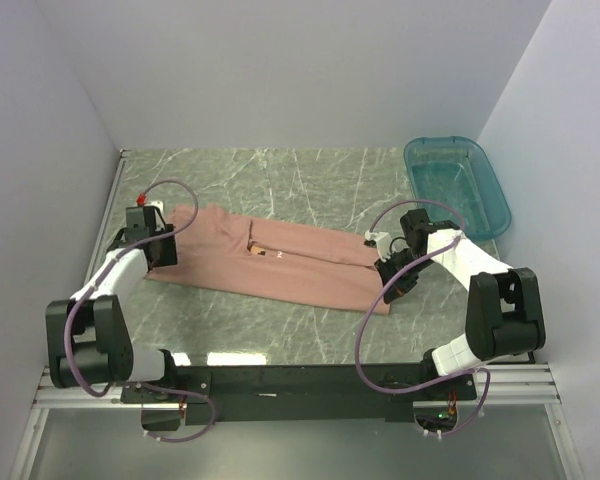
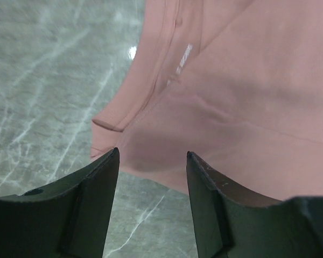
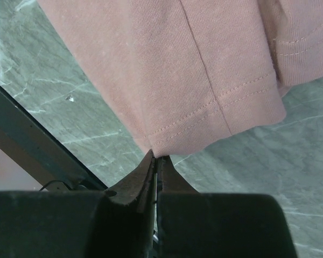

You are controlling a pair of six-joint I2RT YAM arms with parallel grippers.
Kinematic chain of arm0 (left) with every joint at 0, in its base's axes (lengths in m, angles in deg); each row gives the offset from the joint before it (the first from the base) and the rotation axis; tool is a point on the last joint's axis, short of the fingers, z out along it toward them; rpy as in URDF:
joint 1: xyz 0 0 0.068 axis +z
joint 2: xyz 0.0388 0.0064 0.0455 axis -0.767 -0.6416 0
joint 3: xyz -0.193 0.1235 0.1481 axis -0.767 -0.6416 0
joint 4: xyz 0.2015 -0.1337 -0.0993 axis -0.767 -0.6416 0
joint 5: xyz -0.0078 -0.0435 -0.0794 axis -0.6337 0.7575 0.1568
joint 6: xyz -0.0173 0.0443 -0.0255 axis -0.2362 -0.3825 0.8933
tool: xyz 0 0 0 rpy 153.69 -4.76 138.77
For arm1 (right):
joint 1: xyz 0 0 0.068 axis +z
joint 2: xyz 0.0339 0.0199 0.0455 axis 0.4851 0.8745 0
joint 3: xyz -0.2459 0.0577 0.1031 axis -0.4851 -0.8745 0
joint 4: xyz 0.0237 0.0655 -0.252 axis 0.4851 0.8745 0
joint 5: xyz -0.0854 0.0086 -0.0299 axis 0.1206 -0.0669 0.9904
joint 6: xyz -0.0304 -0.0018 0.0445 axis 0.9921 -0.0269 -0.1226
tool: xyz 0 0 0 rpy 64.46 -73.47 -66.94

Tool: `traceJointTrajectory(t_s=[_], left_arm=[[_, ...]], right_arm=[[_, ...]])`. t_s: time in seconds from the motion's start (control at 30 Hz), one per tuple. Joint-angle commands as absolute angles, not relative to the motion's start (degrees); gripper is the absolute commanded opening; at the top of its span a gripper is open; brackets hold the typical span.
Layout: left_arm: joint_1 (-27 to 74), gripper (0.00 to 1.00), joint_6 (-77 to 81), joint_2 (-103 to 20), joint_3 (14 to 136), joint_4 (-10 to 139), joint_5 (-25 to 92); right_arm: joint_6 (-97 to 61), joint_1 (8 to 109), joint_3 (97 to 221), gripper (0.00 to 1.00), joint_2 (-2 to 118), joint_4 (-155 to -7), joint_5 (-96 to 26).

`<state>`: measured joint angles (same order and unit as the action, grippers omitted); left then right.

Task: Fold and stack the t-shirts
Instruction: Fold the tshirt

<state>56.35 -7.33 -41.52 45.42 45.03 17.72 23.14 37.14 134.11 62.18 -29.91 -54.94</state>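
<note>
We work on a marbled surface (image 1: 280, 340) where one pink t-shirt (image 1: 280, 262) lies flat in a long band, left of the tub (image 1: 455, 185). We judge the fold half done. Our right hand (image 3: 157, 157), nearer the tub, pinches the hem corner. Our left hand (image 2: 152, 156), farthest from the tub, is part open over the other end, gripping nothing. Next it must close there.
</note>
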Motion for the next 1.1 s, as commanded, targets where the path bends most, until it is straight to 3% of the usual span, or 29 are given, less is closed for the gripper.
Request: traceJointTrajectory(t_s=[0.0,0.67,0.9,1.0,1.07], left_arm=[[56.15,0.58,-11.16,-43.84,49.5,43.71,17.34],[56.33,0.45,-13.81,-55.01,55.22,39.84,18.4],[56.33,0.34,-13.64,-56.76,56.1,39.57,16.29],[56.24,0.37,-12.94,-56.42,56.1,39.66,14.36],[56.33,0.46,-12.85,-55.72,55.84,40.1,12.51]], right_arm=[[24.25,37.45,134.35,0.0,60.16,-29.8,-55.54],[24.17,37.19,134.96,0.0,61.39,-29.63,-55.54],[24.52,37.1,134.88,0.0,60.69,-29.01,-55.72],[24.43,37.1,134.88,0.0,60.6,-29.01,-55.63],[24.43,37.1,134.88,0.0,60.51,-29.01,-55.54]])
